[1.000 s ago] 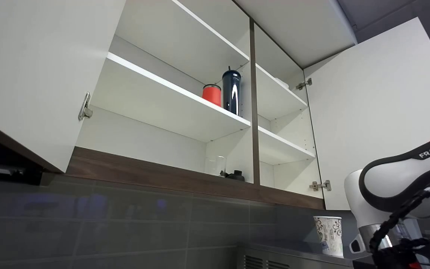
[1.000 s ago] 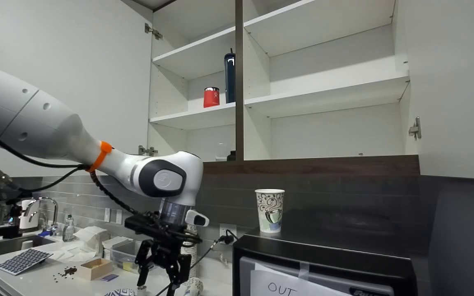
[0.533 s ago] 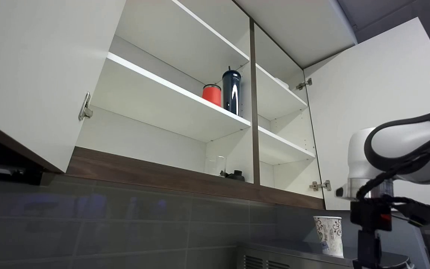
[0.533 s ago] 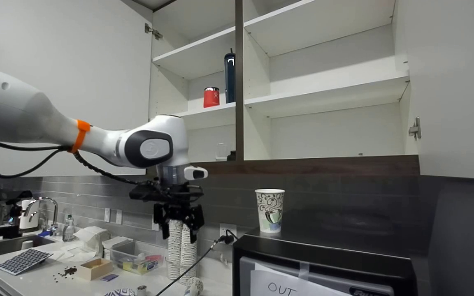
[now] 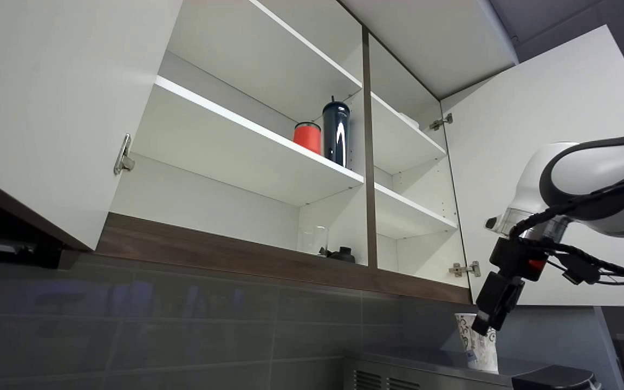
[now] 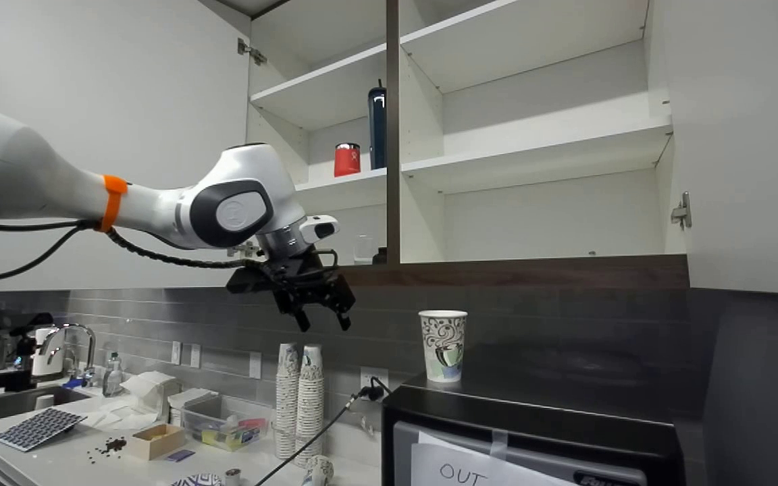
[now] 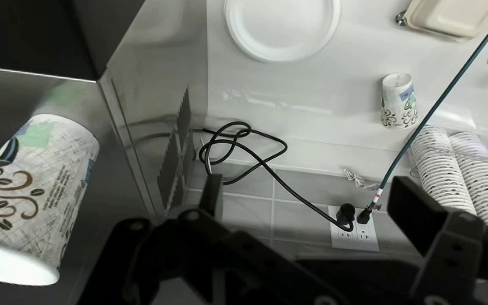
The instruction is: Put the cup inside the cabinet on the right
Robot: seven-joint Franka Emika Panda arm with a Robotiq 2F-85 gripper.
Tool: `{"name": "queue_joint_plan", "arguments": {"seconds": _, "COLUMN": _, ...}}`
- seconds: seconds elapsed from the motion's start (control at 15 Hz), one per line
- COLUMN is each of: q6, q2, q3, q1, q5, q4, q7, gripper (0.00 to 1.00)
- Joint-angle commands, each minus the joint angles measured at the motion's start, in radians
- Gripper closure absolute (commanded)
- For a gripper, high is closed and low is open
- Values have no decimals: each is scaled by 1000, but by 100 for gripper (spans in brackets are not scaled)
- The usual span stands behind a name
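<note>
The cup is a whitish paper cup with a greyish swirl pattern. It stands upright on the dark microwave in both exterior views (image 5: 477, 349) (image 6: 443, 347), and at the left of the wrist view (image 7: 32, 190). My gripper (image 6: 325, 324) is open and empty, left of the cup and about level with its rim in that exterior view. In an exterior view the gripper (image 5: 488, 324) overlaps the cup's upper part. In the wrist view its fingers (image 7: 314, 203) are wide apart, with the cup outside them. The narrow right-hand cabinet (image 5: 415, 208) has its door open; it shows wider in an exterior view (image 6: 548, 152).
The microwave (image 6: 537, 408) stands under the cabinet's dark wood bottom edge (image 6: 537, 272). The red cup (image 6: 347, 160) and dark blue bottle (image 6: 377, 128) stand in the neighbouring section. Stacked cups (image 6: 298, 405), a power cable (image 6: 308, 442) and a plate (image 7: 284, 29) are on or over the counter.
My arm has risen from low near the counter to about cup-rim height. The gripper has tilted so its fingers slant toward the cup. The cup and cabinet have not moved.
</note>
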Motion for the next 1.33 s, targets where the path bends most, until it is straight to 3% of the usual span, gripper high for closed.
{"name": "queue_joint_plan", "arguments": {"seconds": 0.0, "q6": -3, "q2": 0, "q3": -7, "q1": 10, "q5": -8, "q4": 3, "q7": 9, "gripper": 0}}
{"name": "queue_joint_plan", "arguments": {"seconds": 0.33, "q6": 72, "q2": 100, "q3": 12, "q1": -60, "q5": 19, "q4": 141, "q7": 242, "gripper": 0}}
{"name": "queue_joint_plan", "arguments": {"seconds": 0.67, "q6": 96, "q2": 215, "q3": 78, "q1": -191, "q5": -81, "q4": 303, "q7": 455, "gripper": 0}}
{"name": "queue_joint_plan", "arguments": {"seconds": 1.0, "q6": 17, "q2": 298, "q3": 98, "q1": -278, "q5": -226, "q4": 441, "q7": 535, "gripper": 0}}
{"name": "queue_joint_plan", "arguments": {"seconds": 1.27, "q6": -199, "q2": 361, "q3": 67, "q1": -257, "q5": -241, "q4": 538, "q7": 485, "gripper": 0}}
